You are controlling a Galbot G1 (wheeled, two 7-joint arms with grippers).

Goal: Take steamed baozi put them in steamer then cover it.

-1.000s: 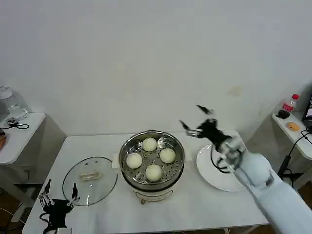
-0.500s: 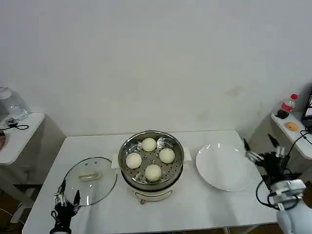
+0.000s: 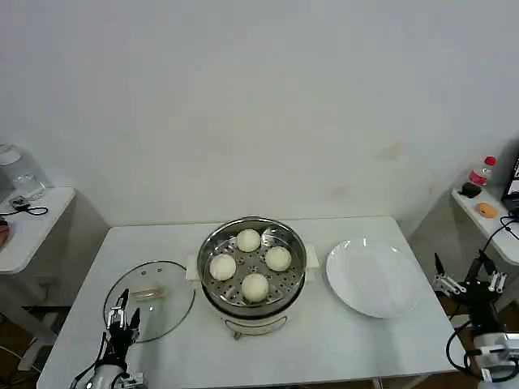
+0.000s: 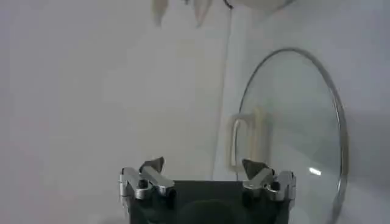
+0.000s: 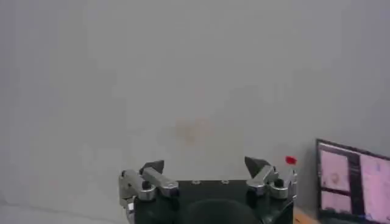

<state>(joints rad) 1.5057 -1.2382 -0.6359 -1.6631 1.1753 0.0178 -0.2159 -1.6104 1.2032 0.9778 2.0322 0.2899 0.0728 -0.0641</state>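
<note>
Several cream-white steamed baozi point(image 3: 255, 285) lie on the perforated tray inside the shiny steamer point(image 3: 212, 243) at the table's middle. The cover point(image 3: 162, 304), a clear glass lid with a pale oblong handle point(image 3: 148, 292), lies flat on the table left of the steamer; the left wrist view has the cover point(image 4: 304, 128) too. My left gripper point(image 3: 123, 313) is open at the front left, just over the cover's near edge, with nothing between its fingers point(image 4: 152, 165). My right gripper point(image 3: 466, 274) is open and empty beyond the table's right edge.
A bare white plate point(image 3: 373, 277) sits right of the steamer. A side table point(image 3: 32, 223) with a jar stands at the left. A shelf point(image 3: 486, 219) with a red-capped bottle and a monitor is at the right.
My right arm has swung away from above the plate, down and out past the table's right edge. My left gripper has moved forward toward the cover's near edge.
</note>
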